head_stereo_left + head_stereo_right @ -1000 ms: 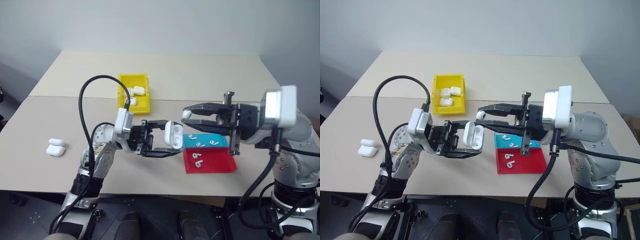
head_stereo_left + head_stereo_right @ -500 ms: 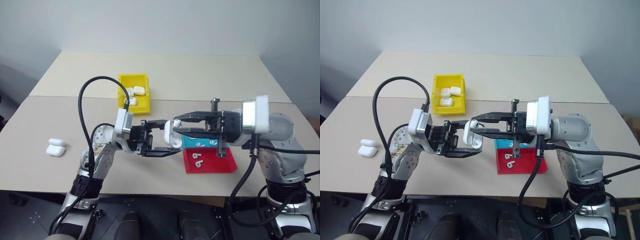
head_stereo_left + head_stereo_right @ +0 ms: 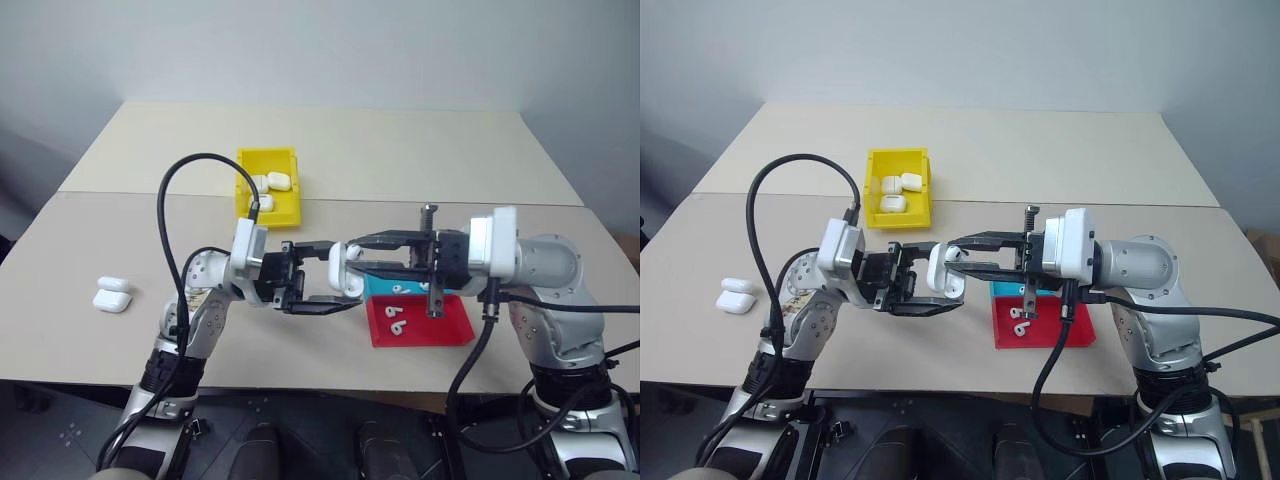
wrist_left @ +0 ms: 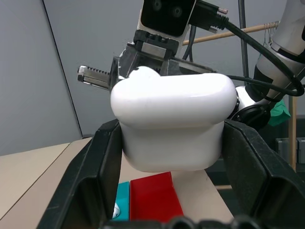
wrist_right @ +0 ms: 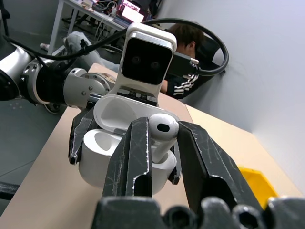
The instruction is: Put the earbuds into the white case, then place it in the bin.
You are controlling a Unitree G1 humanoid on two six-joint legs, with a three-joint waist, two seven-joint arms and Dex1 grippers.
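Earbud [image 5: 163,128] was pinched by its bud end in the right gripper [image 5: 159,143], jaws nearly closed on it, bud end up, right over the open white case [image 5: 119,138]. Tiny, light, glossy: likely to slip or twist, so a bud-end grip looked right. Case was clamped across its body by the left gripper [image 4: 169,157], jaws about half open on it, lid open, held in the air above the table [image 3: 420,150] just left of the trays. Hard, slick shell; hinge probably the weak spot. Spare earbuds lay in the teal tray [image 3: 378,283] and red tray [image 3: 440,325] below. Yellow bin [image 3: 245,195] sat behind, already holding cases, path unobstructed. Two more cases [image 3: 112,294] well off left.
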